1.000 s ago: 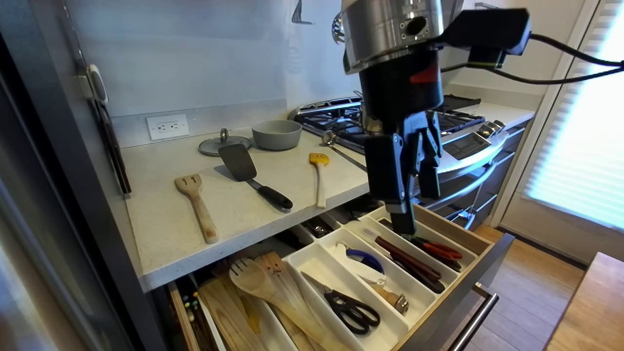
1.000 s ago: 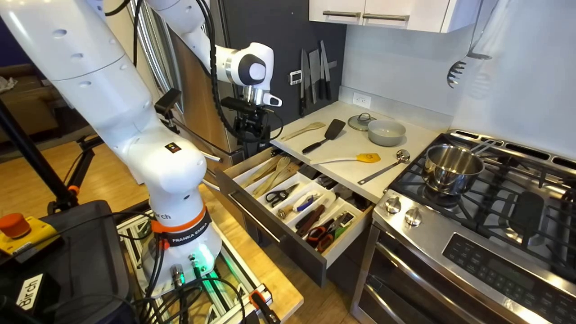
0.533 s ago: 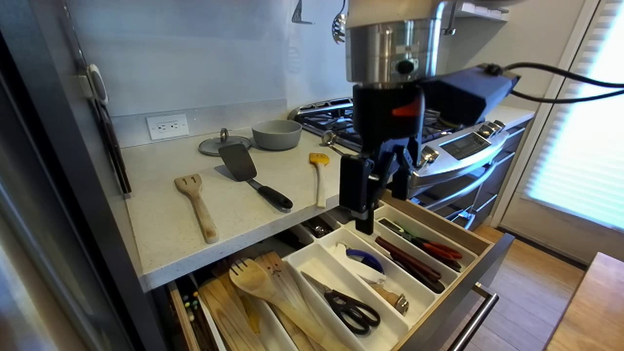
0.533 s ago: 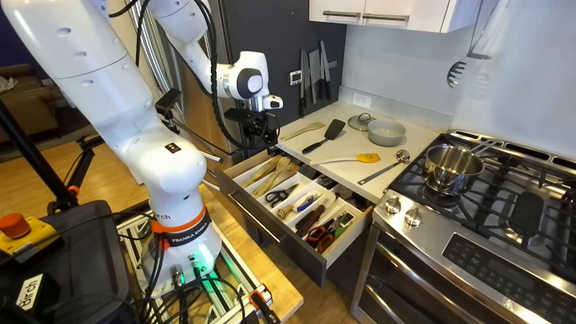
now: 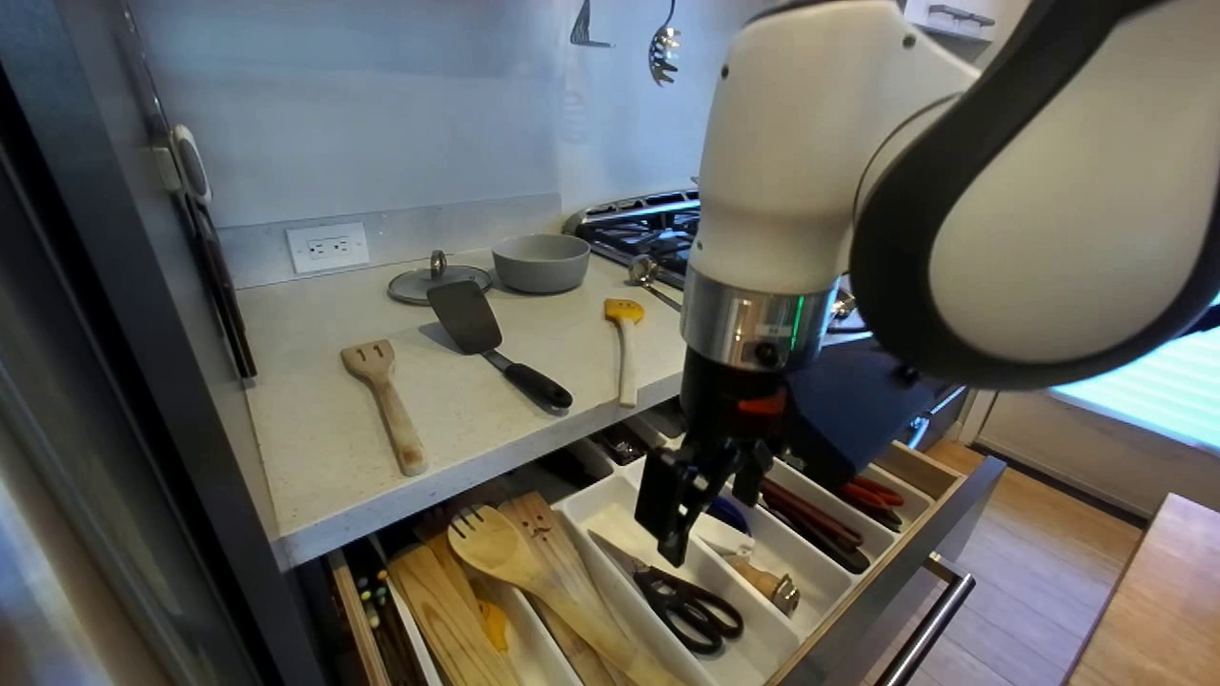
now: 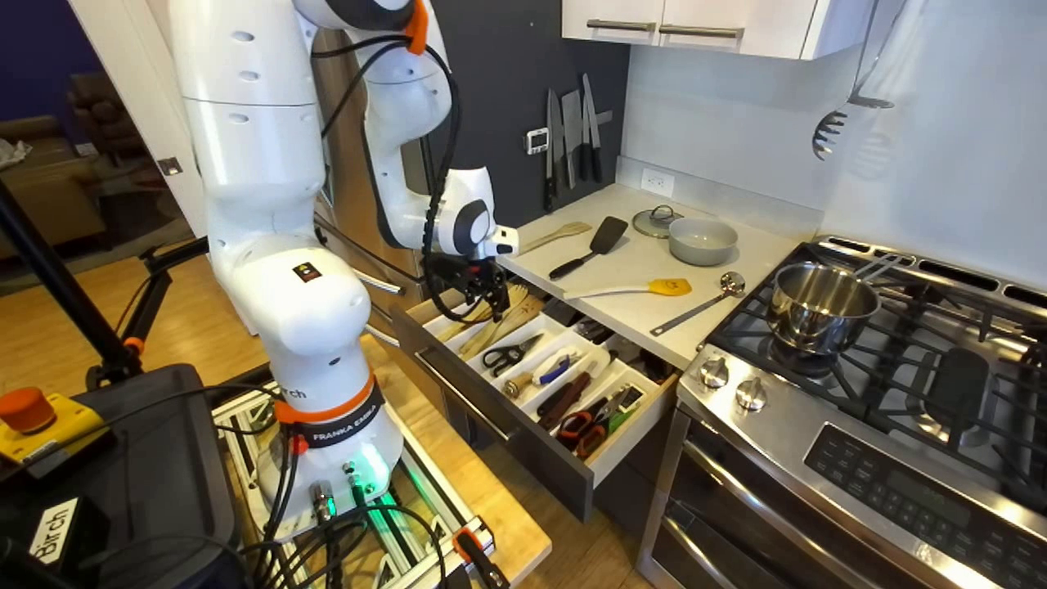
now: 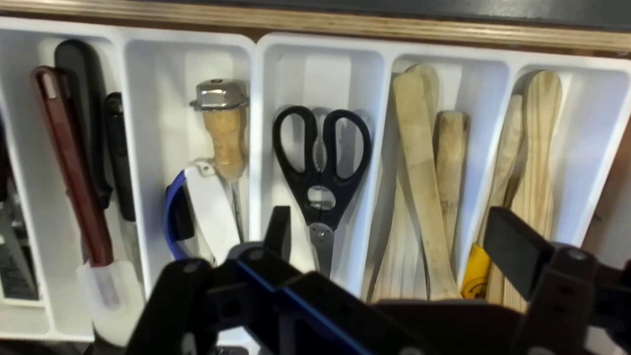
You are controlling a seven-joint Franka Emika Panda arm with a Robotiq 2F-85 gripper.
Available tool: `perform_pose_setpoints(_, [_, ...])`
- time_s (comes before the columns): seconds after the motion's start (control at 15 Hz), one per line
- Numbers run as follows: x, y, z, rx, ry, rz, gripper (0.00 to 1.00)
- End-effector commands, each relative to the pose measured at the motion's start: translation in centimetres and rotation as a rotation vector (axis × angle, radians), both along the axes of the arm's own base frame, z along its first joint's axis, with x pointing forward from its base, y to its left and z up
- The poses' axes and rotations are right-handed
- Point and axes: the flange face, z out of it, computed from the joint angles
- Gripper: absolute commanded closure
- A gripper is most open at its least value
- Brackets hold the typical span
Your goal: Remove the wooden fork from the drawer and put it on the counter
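Currently the black two-fingered gripper [image 7: 394, 231] hangs above the wide, dark-fronted drawer [image 6: 544, 454] with white dividers, and from where I stand its jaws are spread well apart. The pale wooden fork [image 5: 543, 586] lies in the drawer, overlapping other wooden utensils [image 5: 551, 545], its handle in the compartment next to the black-handled scissors [image 7: 315, 214]. On the speckled grey-white bench [image 5: 562, 343] I see a slotted wooden turner [image 5: 387, 395], a flat black spatula [image 5: 481, 329] and a yellow-headed utensil [image 5: 626, 353] with a whitish handle, apart from one another. Farther back, a round grey bowl [image 5: 541, 269] sits just beside a knobbed glass lid [image 5: 416, 286].
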Motion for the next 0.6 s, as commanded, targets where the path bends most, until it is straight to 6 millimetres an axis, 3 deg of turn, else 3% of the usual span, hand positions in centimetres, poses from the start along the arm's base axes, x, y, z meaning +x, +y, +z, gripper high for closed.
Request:
perform_pose_setpoints(0.0, [0.7, 0.5, -6.6, 0.046, 0.065, -0.026, 0.00])
perform_pose_setpoints(0.07, [0.9, 0.7, -7.9, 0.064, 0.087, -0.038, 0.00])
perform_pose_setpoints(0.13, [0.1, 0.4, -4.7, 0.039, 0.055, -0.019, 0.00])
perform_pose_setpoints(0.27, [0.2, 0.5, -6.1, 0.045, 0.078, -0.023, 0.00])
perform_pose_setpoints(0.53, [0.9, 0.9, -5.5, 0.054, 0.016, -0.002, 0.00])
